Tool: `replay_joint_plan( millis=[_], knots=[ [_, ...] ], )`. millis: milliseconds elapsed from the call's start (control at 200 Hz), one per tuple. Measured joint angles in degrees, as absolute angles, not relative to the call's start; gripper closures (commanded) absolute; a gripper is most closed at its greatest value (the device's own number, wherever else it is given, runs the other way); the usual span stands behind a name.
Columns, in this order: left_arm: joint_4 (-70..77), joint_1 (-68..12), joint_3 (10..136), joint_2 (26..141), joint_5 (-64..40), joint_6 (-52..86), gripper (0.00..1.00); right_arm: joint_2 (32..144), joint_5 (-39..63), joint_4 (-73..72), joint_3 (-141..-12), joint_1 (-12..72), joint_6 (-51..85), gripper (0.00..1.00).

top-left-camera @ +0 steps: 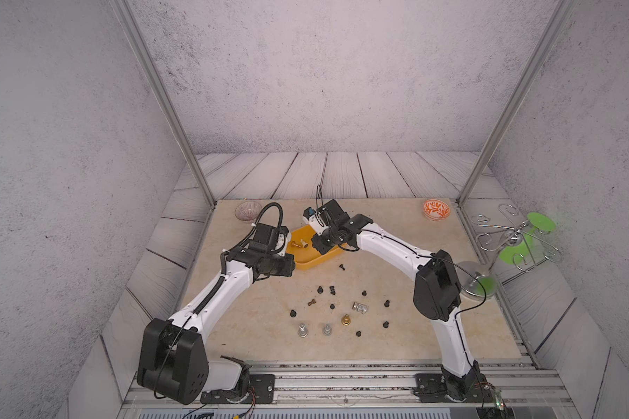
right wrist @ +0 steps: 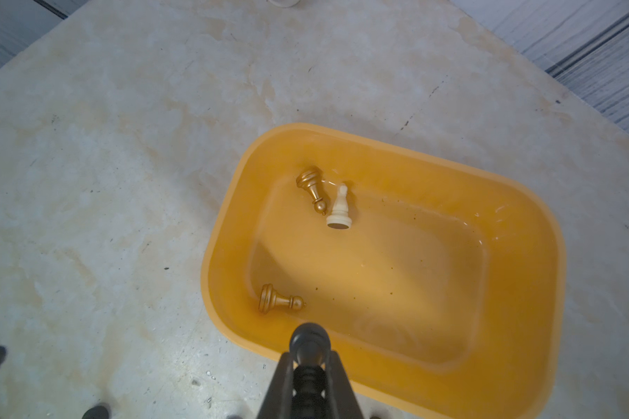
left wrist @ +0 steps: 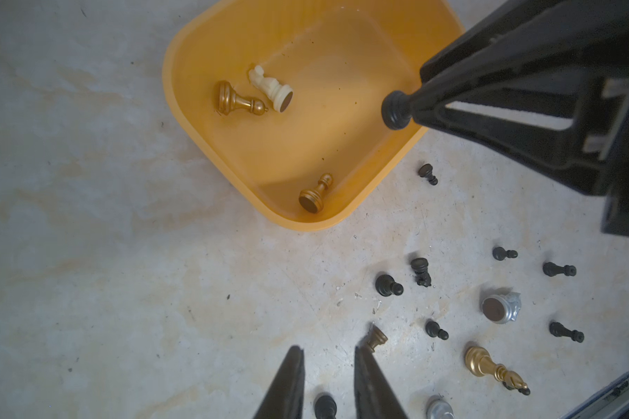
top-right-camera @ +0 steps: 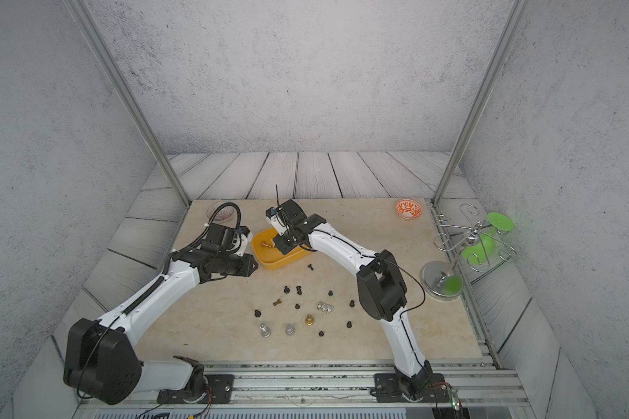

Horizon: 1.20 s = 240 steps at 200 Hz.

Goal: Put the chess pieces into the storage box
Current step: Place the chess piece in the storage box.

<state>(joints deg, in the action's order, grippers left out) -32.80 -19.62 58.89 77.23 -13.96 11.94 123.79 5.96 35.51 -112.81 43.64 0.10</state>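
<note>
Right wrist view: right gripper (right wrist: 310,358) is clamping a black pawn (right wrist: 310,339) lengthwise over the storage box (right wrist: 516,203) rim. Box floor is seemingly lying just ahead.

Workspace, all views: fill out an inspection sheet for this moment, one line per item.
Surface: beige marbled tabletop.
Job's things: yellow box holds two gold pieces and one cream piece, lying down; scattered pieces, black, gold and silver, lie on the tabletop.
Clutter: clear bowl and orange-patterned bowl at far corners; wire stand with green cup at the right edge.
End effectors: right end effector shut on a black piece above the box; left end effector slightly open, empty.
Cables: black cable loops on both arms, nothing snagged.
Surroundings: grey walls, metal frame posts.
</note>
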Motion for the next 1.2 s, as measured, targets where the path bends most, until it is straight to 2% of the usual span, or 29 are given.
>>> replay_joint_plan(
  millis=[871,1201],
  knots=[
    [-32.8,-19.6,57.9,77.2,-14.0,12.1,0.72,129.1,7.6,36.6,-117.1,43.6,1.8,0.76],
    [-32.8,-19.6,57.8,77.2,-14.4,12.1,0.72,129.1,7.6,36.6,-117.1,43.6,1.9,0.76]
  ],
)
